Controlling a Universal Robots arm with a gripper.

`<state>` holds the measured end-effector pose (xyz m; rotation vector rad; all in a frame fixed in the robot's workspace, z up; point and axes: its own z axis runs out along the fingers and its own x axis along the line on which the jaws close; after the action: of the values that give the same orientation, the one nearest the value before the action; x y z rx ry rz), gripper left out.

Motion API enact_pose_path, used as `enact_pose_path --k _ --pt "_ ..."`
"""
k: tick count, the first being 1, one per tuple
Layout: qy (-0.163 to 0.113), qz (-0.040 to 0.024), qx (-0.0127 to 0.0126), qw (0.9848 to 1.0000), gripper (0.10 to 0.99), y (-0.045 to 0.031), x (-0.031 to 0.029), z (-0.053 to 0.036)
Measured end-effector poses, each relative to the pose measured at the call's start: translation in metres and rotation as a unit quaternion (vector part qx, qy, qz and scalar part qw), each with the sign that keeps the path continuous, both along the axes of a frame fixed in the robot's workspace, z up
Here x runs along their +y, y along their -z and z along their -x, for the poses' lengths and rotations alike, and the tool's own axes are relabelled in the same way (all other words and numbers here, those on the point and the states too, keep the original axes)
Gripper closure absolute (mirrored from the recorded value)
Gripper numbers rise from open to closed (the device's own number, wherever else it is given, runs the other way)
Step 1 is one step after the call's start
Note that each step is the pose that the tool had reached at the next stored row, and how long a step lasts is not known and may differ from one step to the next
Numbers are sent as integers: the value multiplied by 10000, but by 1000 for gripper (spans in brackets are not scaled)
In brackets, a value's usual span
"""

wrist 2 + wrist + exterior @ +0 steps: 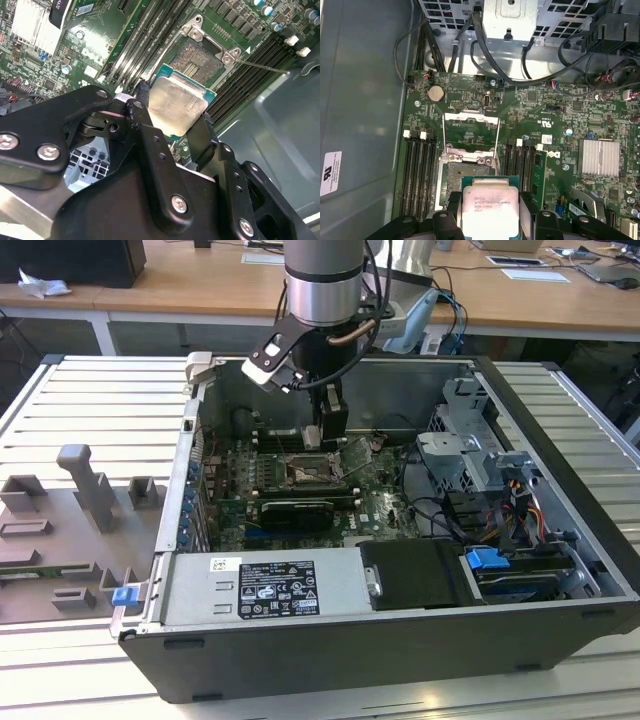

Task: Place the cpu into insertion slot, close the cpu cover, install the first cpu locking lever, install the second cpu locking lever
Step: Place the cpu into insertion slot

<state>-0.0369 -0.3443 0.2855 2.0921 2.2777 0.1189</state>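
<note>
Exterior view: gripper (333,430) low inside computer case (350,665). Second wrist view: gripper clamps cpu (175,105) by opposite edges, unseated, near insertion slot (202,57). First wrist view: cpu cover (470,116) stands open; seating likely needs cpu level, square to insertion slot.

Open black computer case (400,660), labelled silver power supply (260,590), round coin battery (436,93), finned heatsink (598,157)

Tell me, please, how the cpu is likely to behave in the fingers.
The cpu looks like a thin, rigid plate, so it is probably stiff and light. Its smooth metal face may be slippery; the fingers grip its edges. It is likely fragile if dropped on the insertion slot.
</note>
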Motion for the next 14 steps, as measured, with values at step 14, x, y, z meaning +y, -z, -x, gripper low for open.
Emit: enact_pose_path --k 14 --pt "0 1 0 10000 545 45 0 0"
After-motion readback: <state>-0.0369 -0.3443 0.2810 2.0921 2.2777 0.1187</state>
